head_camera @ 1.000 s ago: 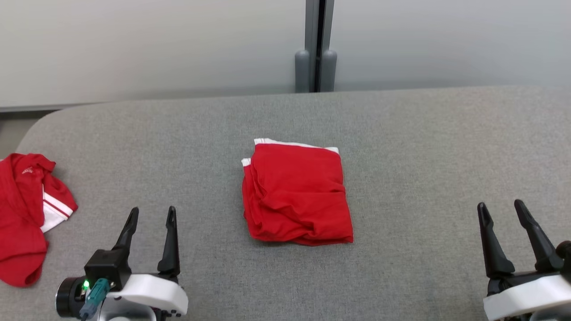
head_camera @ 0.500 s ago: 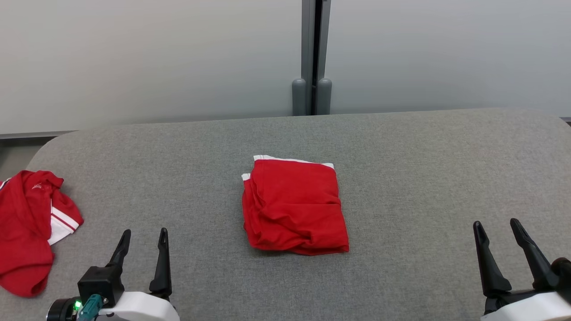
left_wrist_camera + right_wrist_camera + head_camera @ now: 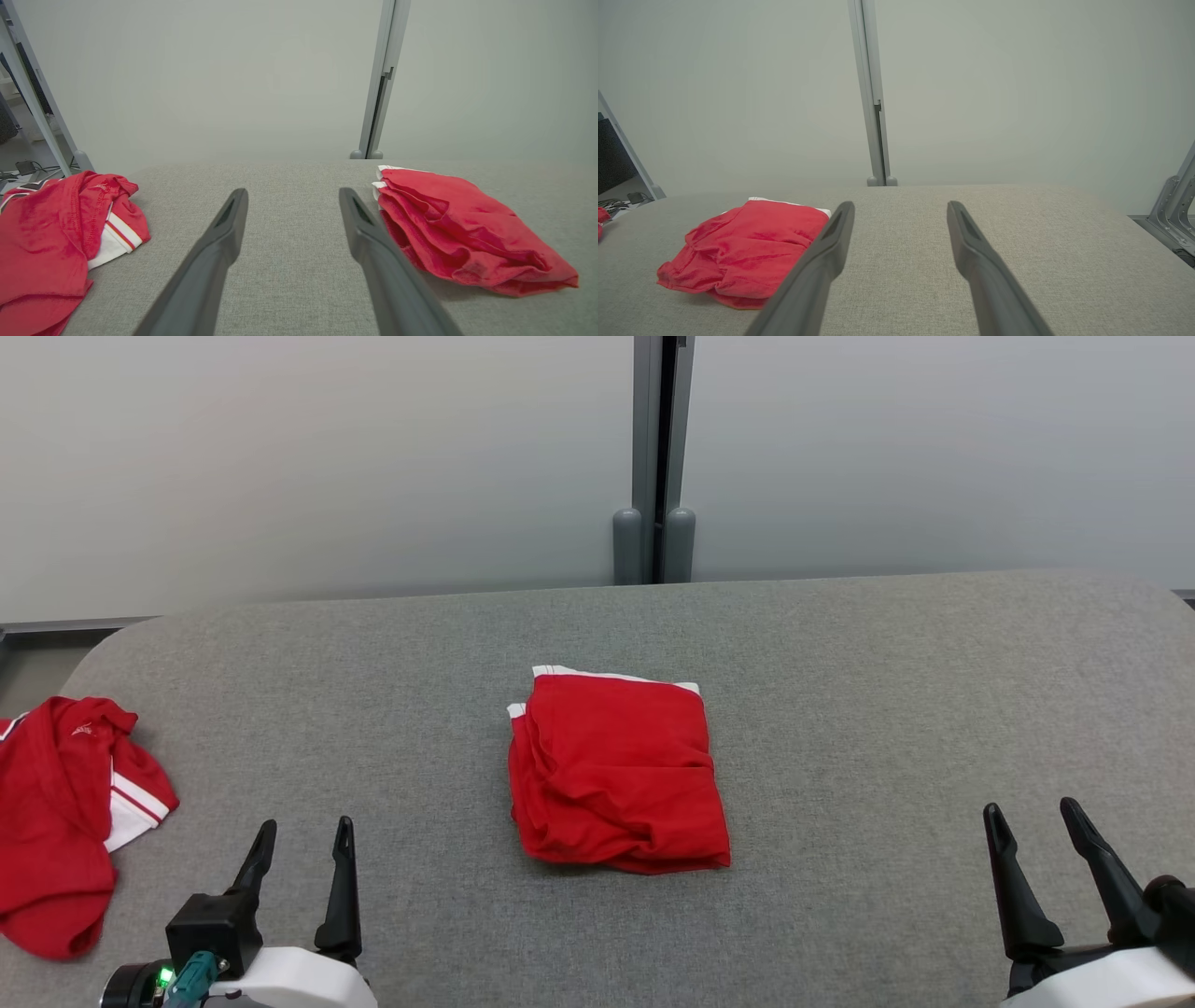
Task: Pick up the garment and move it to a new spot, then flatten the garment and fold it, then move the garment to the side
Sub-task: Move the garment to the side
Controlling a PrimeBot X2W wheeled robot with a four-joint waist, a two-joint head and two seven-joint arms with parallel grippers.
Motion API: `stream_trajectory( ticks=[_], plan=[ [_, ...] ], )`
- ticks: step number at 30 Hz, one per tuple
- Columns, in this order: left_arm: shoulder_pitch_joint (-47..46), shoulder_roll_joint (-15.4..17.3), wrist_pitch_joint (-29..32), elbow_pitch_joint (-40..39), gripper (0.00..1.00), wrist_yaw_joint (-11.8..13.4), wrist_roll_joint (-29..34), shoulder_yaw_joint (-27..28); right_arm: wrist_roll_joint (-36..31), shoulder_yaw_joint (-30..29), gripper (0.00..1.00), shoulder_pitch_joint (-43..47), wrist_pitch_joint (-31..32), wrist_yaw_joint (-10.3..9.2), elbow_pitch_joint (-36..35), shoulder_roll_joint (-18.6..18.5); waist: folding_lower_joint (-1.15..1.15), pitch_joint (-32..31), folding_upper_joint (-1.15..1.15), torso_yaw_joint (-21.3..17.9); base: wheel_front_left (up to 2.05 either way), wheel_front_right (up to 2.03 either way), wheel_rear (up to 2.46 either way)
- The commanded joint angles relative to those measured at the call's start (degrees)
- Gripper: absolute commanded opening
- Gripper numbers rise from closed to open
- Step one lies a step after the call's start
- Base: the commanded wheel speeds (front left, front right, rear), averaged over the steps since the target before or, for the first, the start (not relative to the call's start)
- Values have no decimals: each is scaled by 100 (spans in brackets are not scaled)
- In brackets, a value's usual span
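A red garment (image 3: 616, 770) with a white edge lies folded into a rough square at the middle of the grey table (image 3: 887, 691). It also shows as the folded garment (image 3: 458, 228) to the right of my left fingers and as the folded garment (image 3: 747, 247) to the left of my right fingers. My left gripper (image 3: 307, 825) is open and empty near the front left, well apart from it. My right gripper (image 3: 1030, 807) is open and empty at the front right. Nothing lies between the open left gripper (image 3: 293, 191) or the open right gripper (image 3: 901, 204).
A second red garment (image 3: 65, 821) with white stripes lies crumpled at the table's left edge, also seen as the crumpled garment (image 3: 51, 233). Pale wall panels with a grey post (image 3: 656, 457) stand behind the table. The table's corners are rounded.
The head camera has tilted, so the whole picture sits lower than a second ago. Both grippers show slightly lower in view, still open. The folded garment keeps its shape and place.
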Motion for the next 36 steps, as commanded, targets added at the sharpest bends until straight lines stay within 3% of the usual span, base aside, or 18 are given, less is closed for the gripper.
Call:
stream_trajectory(
  ticks=[1, 12, 20, 28, 36],
  plan=[
    [-17, 32, 1, 8, 100, 25, -29, 2, -8, -16, 100, -40, -19, 0, 27, -9, 0, -2, 0, -6, 0, 0, 0],
    [-164, 6, -50, 11, 100, 29, -36, -68, -22, -50, 100, -53, 18, 0, 131, -17, 0, 28, 0, 79, 0, 0, 0],
    [-730, -310, -292, -88, 100, -49, 34, -284, 122, 52, 100, -418, -16, 0, 510, -186, 0, 603, 0, 793, 0, 0, 0],
    [-1423, -688, -525, 3, 100, -140, 65, -528, 423, 469, 100, -1596, -208, 0, 1654, -531, 0, 1442, 0, 1582, 0, 0, 0],
    [-1658, -817, -573, -23, 100, -173, 90, -593, 932, 994, 100, -2398, -374, 0, 3072, -478, 0, 1759, 0, 1912, 0, 0, 0]
  ],
)
